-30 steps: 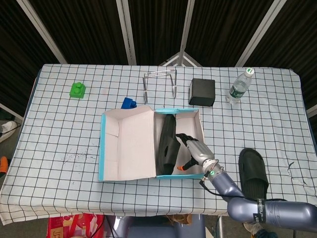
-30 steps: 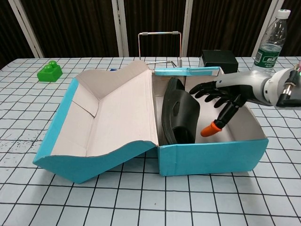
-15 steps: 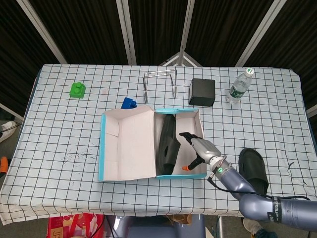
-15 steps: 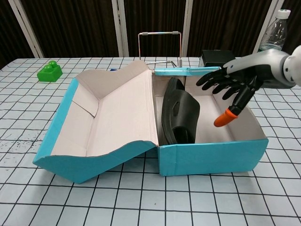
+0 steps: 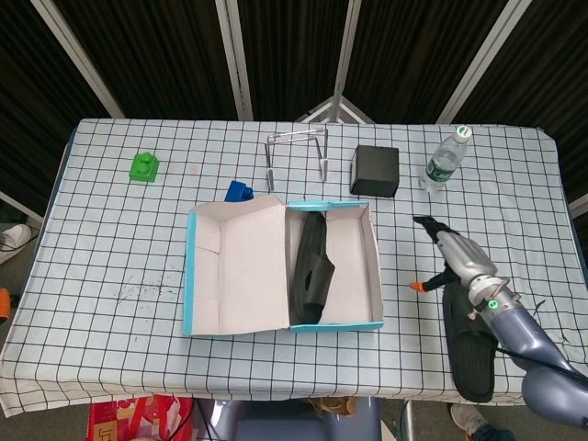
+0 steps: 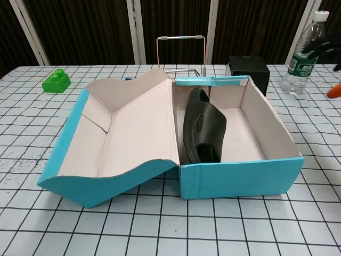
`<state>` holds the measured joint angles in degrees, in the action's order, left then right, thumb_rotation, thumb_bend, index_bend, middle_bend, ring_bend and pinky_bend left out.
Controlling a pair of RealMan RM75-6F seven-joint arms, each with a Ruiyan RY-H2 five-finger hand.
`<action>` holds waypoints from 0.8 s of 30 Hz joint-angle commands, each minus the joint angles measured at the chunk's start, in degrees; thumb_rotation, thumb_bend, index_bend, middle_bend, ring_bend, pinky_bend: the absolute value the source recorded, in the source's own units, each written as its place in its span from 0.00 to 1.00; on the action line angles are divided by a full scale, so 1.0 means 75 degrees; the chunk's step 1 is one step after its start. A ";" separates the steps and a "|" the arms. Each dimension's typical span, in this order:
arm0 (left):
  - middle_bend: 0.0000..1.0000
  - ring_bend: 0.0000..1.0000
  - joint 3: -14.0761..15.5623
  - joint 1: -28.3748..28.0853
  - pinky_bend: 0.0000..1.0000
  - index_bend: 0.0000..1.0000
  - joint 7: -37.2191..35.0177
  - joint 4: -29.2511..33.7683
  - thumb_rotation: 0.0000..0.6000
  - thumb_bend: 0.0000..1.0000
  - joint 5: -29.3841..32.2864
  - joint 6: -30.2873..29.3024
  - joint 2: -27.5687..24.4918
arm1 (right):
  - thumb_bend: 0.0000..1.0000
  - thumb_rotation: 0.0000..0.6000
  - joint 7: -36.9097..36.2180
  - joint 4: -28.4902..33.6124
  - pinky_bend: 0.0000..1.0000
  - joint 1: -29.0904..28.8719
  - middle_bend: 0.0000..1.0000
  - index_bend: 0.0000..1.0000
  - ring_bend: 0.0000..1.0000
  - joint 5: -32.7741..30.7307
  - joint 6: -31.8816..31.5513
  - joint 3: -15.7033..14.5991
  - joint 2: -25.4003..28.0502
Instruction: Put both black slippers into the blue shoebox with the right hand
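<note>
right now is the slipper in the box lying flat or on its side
On its side. The slipper stands on edge, leaning against the box's left wall beside the open lid, its strap opening facing sideways.

This looks like a robot test lab and not a home or shop: the surface is draped in a white cloth with a black grid, and dark corrugated panels with pale metal struts fill the top of the head view. Unrelated props sit apart along the upper part of the surface, a green toy block, a bare wire stand, a black box and a water bottle at upper right.
</note>
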<state>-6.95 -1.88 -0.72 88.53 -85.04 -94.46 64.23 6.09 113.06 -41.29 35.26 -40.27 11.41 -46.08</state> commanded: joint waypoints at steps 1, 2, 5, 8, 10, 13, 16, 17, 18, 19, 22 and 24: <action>0.00 0.00 -0.0038 -0.0004 0.02 0.14 -0.0048 -0.0125 1.00 0.71 -0.0090 -0.0120 0.0089 | 0.11 1.00 0.0794 -0.0610 0.09 0.0171 0.00 0.00 0.03 -0.0091 -0.0437 -0.0740 0.0118; 0.00 0.00 -0.0039 -0.0013 0.02 0.14 -0.0063 -0.0171 1.00 0.71 -0.0116 -0.0133 0.0117 | 0.11 1.00 0.0951 -0.0809 0.09 0.0191 0.00 0.00 0.03 -0.0102 -0.0482 -0.0884 0.0072; 0.00 0.00 -0.0060 -0.0039 0.02 0.14 -0.0044 -0.0268 1.00 0.71 -0.0064 -0.0086 0.0177 | 0.11 1.00 0.1170 -0.1193 0.09 0.0198 0.00 0.00 0.03 -0.0024 -0.0529 -0.1067 -0.0097; 0.00 0.00 -0.0131 -0.0083 0.02 0.14 0.0067 -0.0350 1.00 0.71 0.0094 0.0003 0.0246 | 0.11 1.00 0.1439 -0.1508 0.09 0.0178 0.00 0.00 0.03 0.0211 -0.0503 -0.1243 -0.0263; 0.00 0.00 -0.0182 -0.0113 0.02 0.14 0.0175 -0.0399 1.00 0.71 0.0225 0.0073 0.0302 | 0.11 1.00 0.1584 -0.1601 0.09 0.0108 0.00 0.00 0.03 0.0231 -0.0330 -0.1345 -0.0257; 0.00 0.00 -0.0229 -0.0149 0.02 0.14 0.0305 -0.0436 1.00 0.71 0.0354 0.0153 0.0364 | 0.11 1.00 0.1893 -0.1673 0.09 -0.0127 0.00 0.00 0.02 0.0042 0.0155 -0.1564 -0.0109; 0.00 0.00 -0.0273 -0.0179 0.02 0.14 0.0415 -0.0483 1.00 0.71 0.0434 0.0182 0.0418 | 0.11 1.00 0.2319 -0.1782 0.09 -0.0478 0.00 0.00 0.02 -0.0312 0.0701 -0.1902 0.0009; 0.00 0.00 -0.0294 -0.0190 0.02 0.14 0.0460 -0.0507 1.00 0.71 0.0472 0.0191 0.0441 | 0.11 1.00 0.2474 -0.1814 0.09 -0.0612 0.00 0.00 0.02 -0.0475 0.0868 -0.2053 0.0025; 0.00 0.00 -0.0312 -0.0201 0.02 0.14 0.0493 -0.0527 1.00 0.71 0.0512 0.0209 0.0463 | 0.11 1.00 0.2624 -0.1831 0.09 -0.0762 0.00 0.00 0.02 -0.0666 0.1023 -0.2209 0.0042; 0.00 0.00 -0.0330 -0.0212 0.02 0.14 0.0519 -0.0543 1.00 0.71 0.0562 0.0239 0.0480 | 0.11 1.00 0.2757 -0.1823 0.09 -0.0921 0.00 0.00 0.02 -0.0860 0.1179 -0.2365 0.0058; 0.00 0.00 -0.0396 -0.0259 0.02 0.14 0.0535 -0.0628 1.00 0.71 0.0720 0.0352 0.0533 | 0.11 1.00 0.2961 -0.1730 0.09 -0.1345 0.00 0.00 0.02 -0.1360 0.1521 -0.2713 0.0117; 0.00 0.00 -0.0435 -0.0291 0.02 0.14 0.0527 -0.0686 1.00 0.71 0.0826 0.0442 0.0561 | 0.11 1.00 0.3043 -0.1691 0.09 -0.1627 0.00 0.00 0.02 -0.1638 0.1712 -0.2916 0.0143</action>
<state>-9.98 -3.87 3.24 83.68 -79.24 -91.52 68.25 27.56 100.03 -51.25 25.16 -29.37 -8.47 -45.50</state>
